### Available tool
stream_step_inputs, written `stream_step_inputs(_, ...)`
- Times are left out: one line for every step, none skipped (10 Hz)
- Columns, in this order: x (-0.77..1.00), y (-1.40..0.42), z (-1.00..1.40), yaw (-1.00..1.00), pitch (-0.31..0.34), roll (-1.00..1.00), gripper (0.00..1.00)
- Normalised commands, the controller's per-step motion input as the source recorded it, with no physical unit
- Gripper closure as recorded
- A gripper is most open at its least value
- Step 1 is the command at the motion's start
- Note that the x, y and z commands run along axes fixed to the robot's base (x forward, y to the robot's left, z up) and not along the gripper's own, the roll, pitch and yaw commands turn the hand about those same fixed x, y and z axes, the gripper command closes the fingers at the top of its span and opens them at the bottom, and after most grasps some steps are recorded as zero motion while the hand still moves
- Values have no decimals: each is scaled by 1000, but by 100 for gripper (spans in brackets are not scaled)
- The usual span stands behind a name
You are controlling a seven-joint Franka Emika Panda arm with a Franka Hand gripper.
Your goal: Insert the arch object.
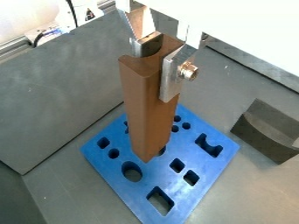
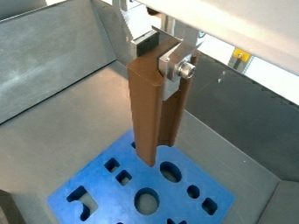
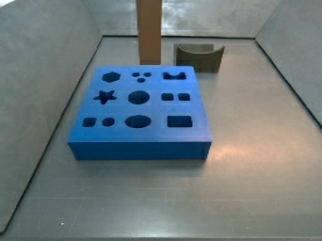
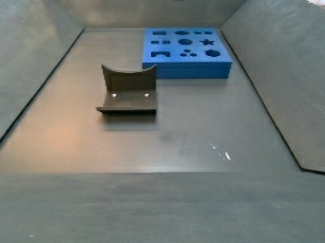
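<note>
Overhead, one gripper (image 1: 153, 54) clamps one arch object (image 1: 147, 109) above one blue board (image 1: 205, 162).

No text, label, brand or number can be read anywhere, neither on the gripper (image 1: 156, 51), the arch object (image 1: 149, 101) nor the blue board (image 3: 138, 111).

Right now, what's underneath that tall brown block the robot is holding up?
Under the arch object, clamped in the gripper, lies the blue board with its shaped cutouts. In both wrist views the block's lower end hides the board directly beneath, so which cutout sits there cannot be seen.
</note>
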Motion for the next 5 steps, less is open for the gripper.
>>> stream_step_inputs(-51,-83,63,-143,0,63,100)
stream_step_inputs(-166,0,0,-11,-1,19,100)
stream_step_inputs(269,277,-269,-754,0,0,100)
stream_step_inputs(311,254,-446,-669,57,161,100)
stream_step_inputs(271,314,-343,-666,0,93,100)
